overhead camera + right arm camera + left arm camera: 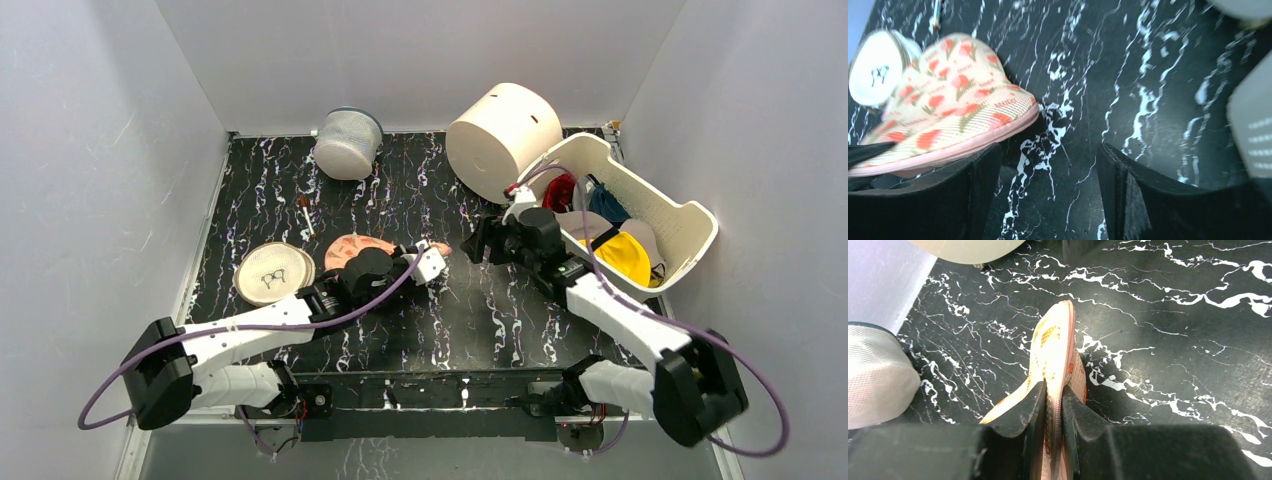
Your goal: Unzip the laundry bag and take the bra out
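The laundry bag is a salmon-orange case with red and green motifs, held up over mid-table. My left gripper is shut on its right end. In the left wrist view the fingers pinch the bag's pink zip seam, and the bag stands on edge beyond them. My right gripper is open and empty, just right of the bag's tip. In the right wrist view the bag lies left of the open gripper, close to its left finger. The bra is not in view.
A grey-white mesh cylinder stands at the back left. A round beige disc with a glasses drawing lies left of the bag. A white round tub and a white basket holding yellow, red and teal garments are at the back right.
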{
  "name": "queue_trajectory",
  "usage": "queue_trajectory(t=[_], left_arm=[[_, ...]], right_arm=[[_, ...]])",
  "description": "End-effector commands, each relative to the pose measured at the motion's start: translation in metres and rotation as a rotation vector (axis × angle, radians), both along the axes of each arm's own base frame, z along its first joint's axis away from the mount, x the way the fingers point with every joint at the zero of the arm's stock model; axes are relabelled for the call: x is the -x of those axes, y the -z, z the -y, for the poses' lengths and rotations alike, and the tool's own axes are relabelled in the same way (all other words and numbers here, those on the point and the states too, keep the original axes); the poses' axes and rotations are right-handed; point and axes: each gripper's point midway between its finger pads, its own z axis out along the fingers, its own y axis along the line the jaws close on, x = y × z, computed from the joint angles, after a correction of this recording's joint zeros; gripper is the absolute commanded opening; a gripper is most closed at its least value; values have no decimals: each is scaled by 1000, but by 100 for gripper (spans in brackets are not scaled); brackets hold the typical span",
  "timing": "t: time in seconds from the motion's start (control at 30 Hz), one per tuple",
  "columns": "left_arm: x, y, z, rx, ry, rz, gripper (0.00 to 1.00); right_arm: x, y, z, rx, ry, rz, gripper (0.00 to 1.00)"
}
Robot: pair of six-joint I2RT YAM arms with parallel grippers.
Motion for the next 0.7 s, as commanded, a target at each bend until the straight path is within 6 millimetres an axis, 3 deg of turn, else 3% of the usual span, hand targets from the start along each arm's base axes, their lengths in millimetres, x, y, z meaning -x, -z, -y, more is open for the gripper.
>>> queue_trajectory(t=[0.0,0.23,0.5,0.53,0.63,0.67], left_arm=[[-4,-21,17,96,1,-11,17],[-11,-5,39,142,-63,-150,8],[-50,23,87,260,-369,-405,1],[-53,24,95,278,-375,-423,4],[-54,19,117,336,-328,-460,32],[-49,15,124,348,-275,-469,38]], right_arm=[[-5,-57,27,22,109,169,70],[14,-131,41,-31,122,319,75],[42,-176,55,-99,128,447,80],[44,-177,56,-103,127,453,80],[49,-176,58,-95,122,450,81],[50,-174,59,-87,120,446,81]])
